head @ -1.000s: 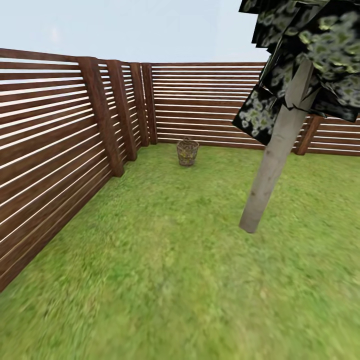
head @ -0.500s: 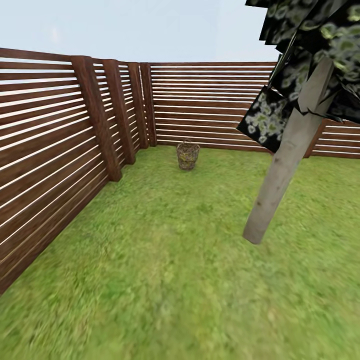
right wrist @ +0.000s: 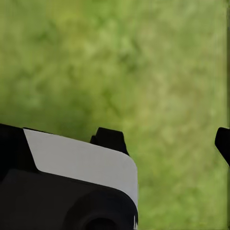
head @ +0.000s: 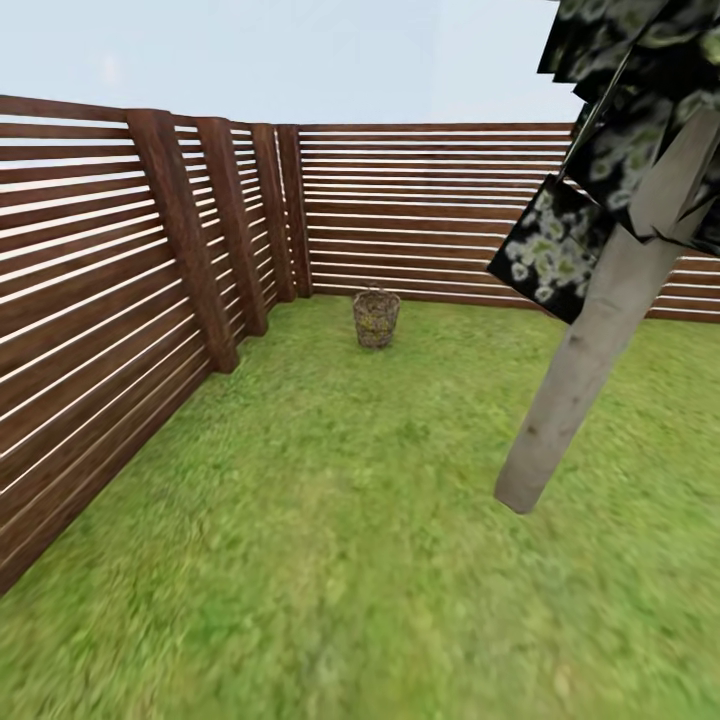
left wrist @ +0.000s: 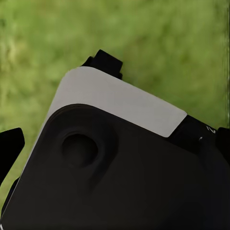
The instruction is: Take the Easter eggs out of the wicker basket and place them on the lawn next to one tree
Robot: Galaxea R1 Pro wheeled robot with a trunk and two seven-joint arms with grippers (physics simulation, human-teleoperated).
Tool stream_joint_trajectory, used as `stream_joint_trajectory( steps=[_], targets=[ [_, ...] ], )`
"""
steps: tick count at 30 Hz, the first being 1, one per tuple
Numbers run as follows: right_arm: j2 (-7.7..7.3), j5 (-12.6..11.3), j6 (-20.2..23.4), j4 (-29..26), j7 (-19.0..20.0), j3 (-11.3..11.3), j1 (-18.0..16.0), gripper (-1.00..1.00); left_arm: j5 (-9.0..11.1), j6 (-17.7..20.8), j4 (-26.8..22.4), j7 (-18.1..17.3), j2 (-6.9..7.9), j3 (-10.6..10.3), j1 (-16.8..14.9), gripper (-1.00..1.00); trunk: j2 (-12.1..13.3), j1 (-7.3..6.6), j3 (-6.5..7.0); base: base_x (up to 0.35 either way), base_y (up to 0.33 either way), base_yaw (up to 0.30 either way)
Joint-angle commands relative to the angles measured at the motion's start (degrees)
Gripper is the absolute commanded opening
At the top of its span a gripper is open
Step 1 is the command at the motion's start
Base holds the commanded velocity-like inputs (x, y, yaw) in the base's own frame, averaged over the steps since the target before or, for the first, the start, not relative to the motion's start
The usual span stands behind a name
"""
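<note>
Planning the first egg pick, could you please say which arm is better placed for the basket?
Neither yet: the wicker basket stands far ahead, almost centred; perhaps right, away from the fence.

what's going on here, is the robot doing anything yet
Nothing is being handled at this moment. The head view looks across the lawn toward the wicker basket, which stands far off near the corner of the wooden fence. A pale-trunked tree rises to the right, nearer than the basket. Both wrist cameras look down on grass, and nothing lies between the dark finger parts visible there. Whether any eggs sit in the basket is too small to tell.
</note>
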Motion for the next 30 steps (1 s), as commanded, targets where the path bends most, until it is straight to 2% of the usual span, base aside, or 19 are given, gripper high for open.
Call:
stream_joint_trajectory(
  steps=[1, 30],
  targets=[
    [0.01, 0.35, -0.35, 0.26, -0.41, 0.16, -0.1, 1.0, -0.14, 0.22, -0.05, 0.19, -0.01, 0.45, -0.02, 1.0, -0.02, 0.03, -0.04, 0.339, 0.0, 0.0],
    [0.18, 0.4, -0.75, 0.25, -0.41, 0.16, -0.1, 1.0, -0.14, 0.19, -0.05, 0.19, -0.01, 0.45, -0.02, 1.0, -0.02, 0.03, -0.04, 0.339, 0.0, 0.0]
  ],
)
